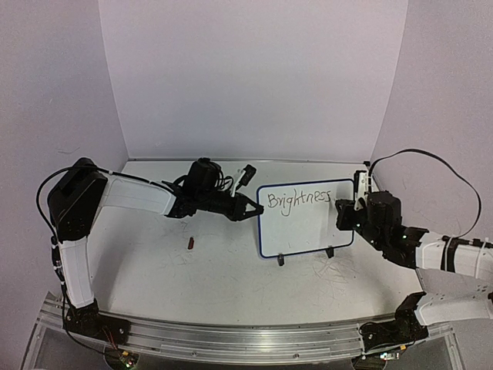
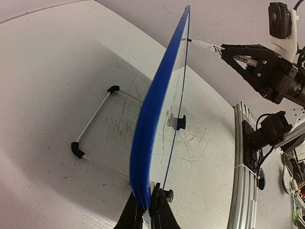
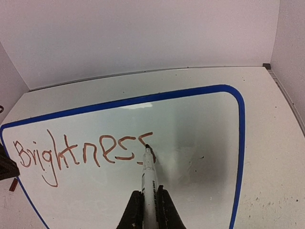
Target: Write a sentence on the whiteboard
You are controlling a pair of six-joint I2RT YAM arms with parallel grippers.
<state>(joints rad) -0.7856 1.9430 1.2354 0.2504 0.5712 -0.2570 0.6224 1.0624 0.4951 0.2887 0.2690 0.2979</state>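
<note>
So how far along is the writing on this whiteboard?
Done: one word, "Brightness", sits at the top of the whiteboard. In hand: the left gripper clamps the board's edge, and the right gripper holds the marker with its tip at the final s. Left: any remaining words; below the word the board is blank.

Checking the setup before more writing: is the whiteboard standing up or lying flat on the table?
Standing up. The whiteboard rests on its two black feet, and the left gripper is shut on its blue edge.
</note>
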